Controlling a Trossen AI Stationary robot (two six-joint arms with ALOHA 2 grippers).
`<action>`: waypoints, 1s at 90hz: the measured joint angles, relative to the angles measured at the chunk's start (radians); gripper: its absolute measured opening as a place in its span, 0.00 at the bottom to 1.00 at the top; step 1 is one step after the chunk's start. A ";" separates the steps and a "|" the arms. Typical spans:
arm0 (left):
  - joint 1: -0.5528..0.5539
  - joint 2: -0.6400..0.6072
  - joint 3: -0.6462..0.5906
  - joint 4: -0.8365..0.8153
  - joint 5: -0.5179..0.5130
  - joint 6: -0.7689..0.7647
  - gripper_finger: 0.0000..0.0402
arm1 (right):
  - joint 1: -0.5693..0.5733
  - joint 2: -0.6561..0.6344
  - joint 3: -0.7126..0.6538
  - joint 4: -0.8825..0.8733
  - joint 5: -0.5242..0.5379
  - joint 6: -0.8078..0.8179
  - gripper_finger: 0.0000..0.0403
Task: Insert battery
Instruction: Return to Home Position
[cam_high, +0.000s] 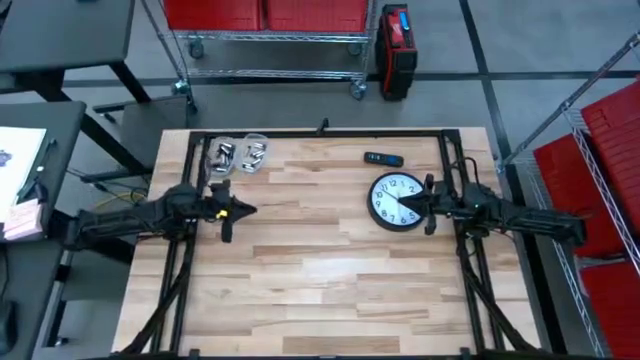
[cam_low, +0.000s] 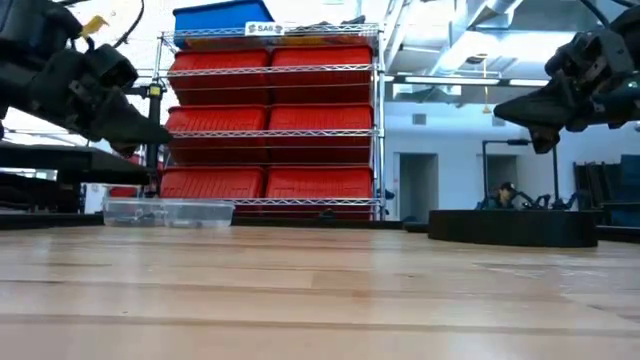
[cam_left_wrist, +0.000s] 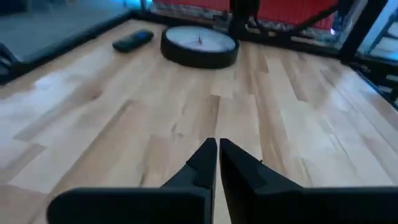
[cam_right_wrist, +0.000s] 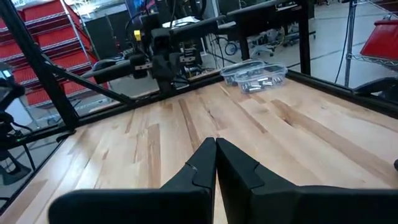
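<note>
Black right end effector (cam_high: 405, 207) hides part of the wall clock (cam_high: 384, 188).

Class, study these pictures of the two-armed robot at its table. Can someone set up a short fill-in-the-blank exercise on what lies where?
1. The wall clock lies face ___ on the table.
2. The clear bins hold ___.
3. The left pincer and the right pincer both have their fingers ___.
4. The remote lies nearer the ___ pincer.

Missing words: up; batteries; shut; right.
</note>
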 joint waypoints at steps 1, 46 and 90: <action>0.000 -0.007 0.002 0.000 -0.004 0.000 0.00 | 0.000 0.000 0.000 0.001 0.000 0.000 0.00; -0.053 -0.097 -0.004 0.000 0.012 -0.092 0.00 | 0.000 0.000 0.000 0.012 -0.003 -0.001 0.00; -0.056 -0.092 -0.005 -0.002 0.013 -0.095 0.00 | 0.000 0.000 0.000 0.013 -0.003 0.000 0.00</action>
